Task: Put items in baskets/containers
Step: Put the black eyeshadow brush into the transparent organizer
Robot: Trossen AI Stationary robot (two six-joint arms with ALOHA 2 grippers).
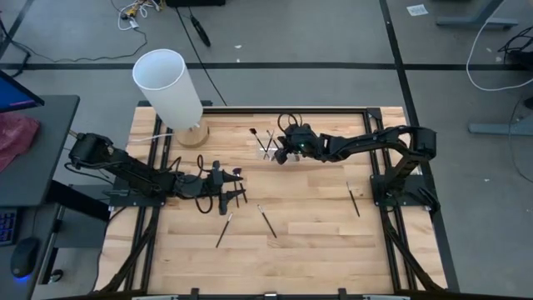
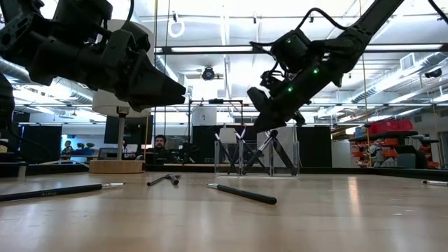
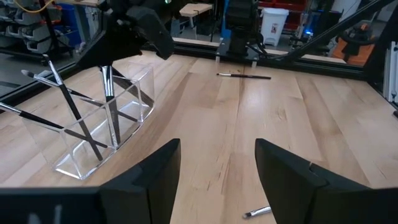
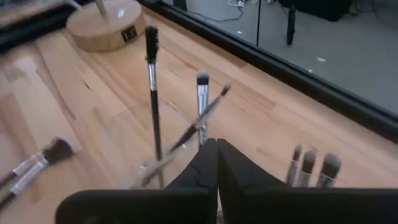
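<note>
The clear holder stands at the table's far middle with several thin brushes leaning upright in it, bristles up. My right gripper hovers just over the holder, slanting down, shut; nothing shows between its fingers. My left gripper waits open at the left centre, well above the wood, with nothing between its fingers. Loose brushes lie flat on the table: two toward the near edge and one at the right. My right gripper has its shut fingertips right beside a silver-collared brush that stands in the holder. I cannot tell whether they touch it.
A tall white cylinder on a wooden base stands at the far left corner. Brushes with brown bristles lie by the left gripper. A black frame rail borders the table. Bare wood spreads at the near right.
</note>
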